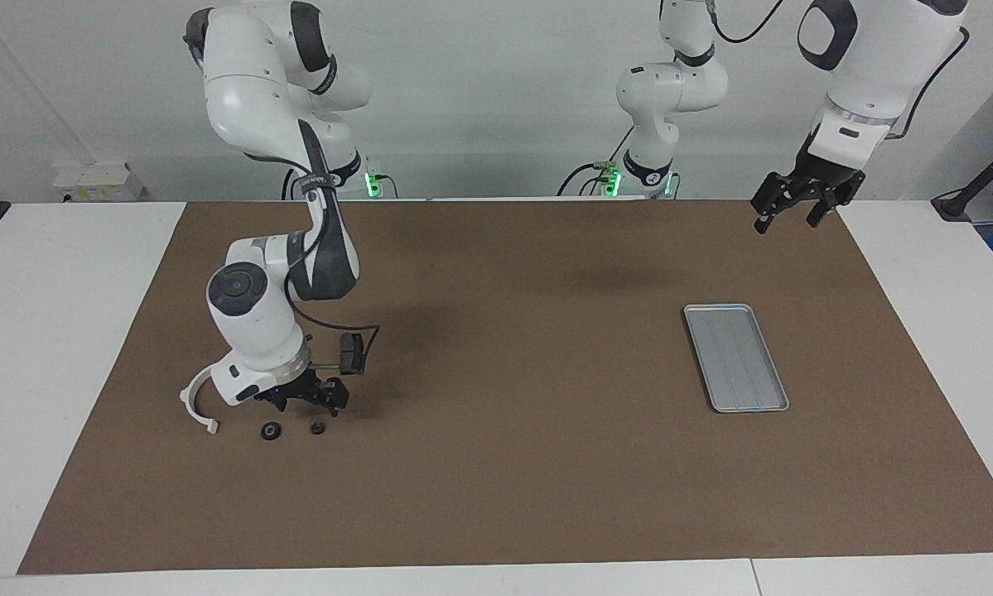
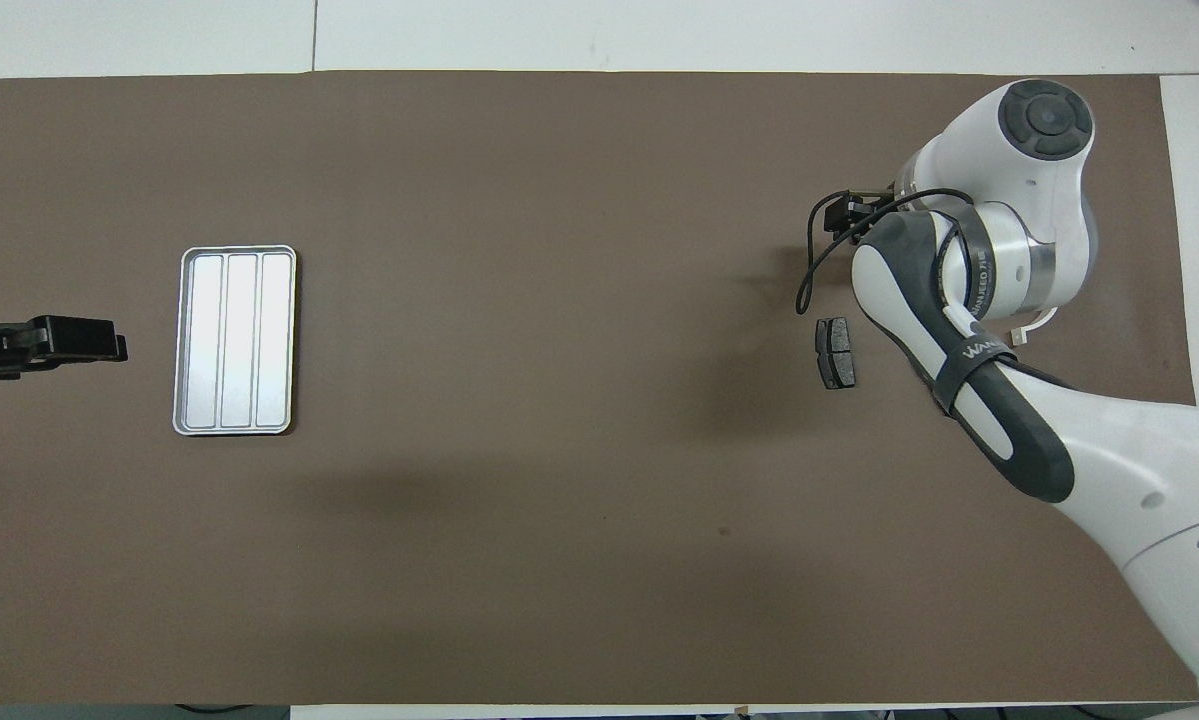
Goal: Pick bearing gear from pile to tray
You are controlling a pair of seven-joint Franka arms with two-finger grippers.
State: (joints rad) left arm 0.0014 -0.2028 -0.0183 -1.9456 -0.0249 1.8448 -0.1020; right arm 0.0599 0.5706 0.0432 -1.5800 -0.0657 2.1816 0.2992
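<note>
The pile lies toward the right arm's end of the table. Two small black round gears (image 1: 271, 431) (image 1: 318, 428) lie side by side on the mat. A white curved bracket (image 1: 195, 407) lies beside them, and dark grey brake pads (image 1: 351, 353) (image 2: 836, 352) lie nearer to the robots. My right gripper (image 1: 310, 401) is low over the mat just robot-side of the gears, open and empty. In the overhead view the right arm (image 2: 999, 250) hides the gears. The silver ribbed tray (image 1: 736, 358) (image 2: 236, 340) lies empty toward the left arm's end. My left gripper (image 1: 794, 211) (image 2: 59, 340) is moving, open, raised beside the tray.
A brown mat (image 1: 496, 463) covers most of the white table. A black cable (image 1: 372, 339) loops from the right wrist down next to the brake pads. The bracket's end (image 2: 1017, 335) shows under the right arm from above.
</note>
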